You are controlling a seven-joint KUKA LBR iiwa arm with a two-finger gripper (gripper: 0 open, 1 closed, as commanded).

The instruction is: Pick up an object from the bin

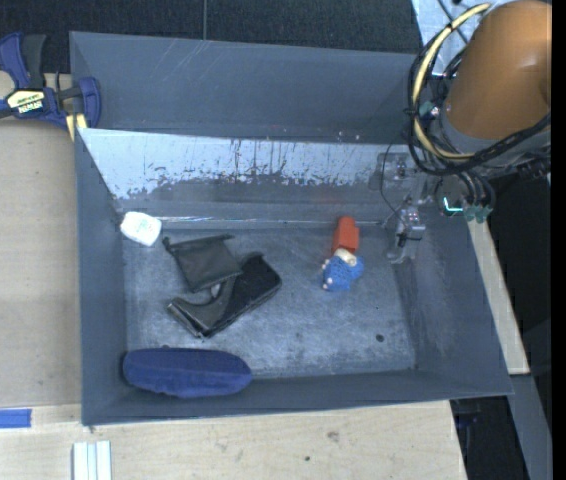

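Note:
My gripper (403,238) hangs at the right side of the bin, close to the right wall, its metal fingers pointing down with nothing seen between them. Just to its left lies a small toy figure (342,258) with an orange-red top and a blue lower part, a short gap away from the fingers. Further left, near the middle of the floor, a black folded pouch or wallet (223,286) lies flat.
A white small block (142,228) rests at the back left of the floor. A dark blue padded oblong (186,372) lies along the front wall at the left. The arm with its orange dome and cables stands above the bin's right rim.

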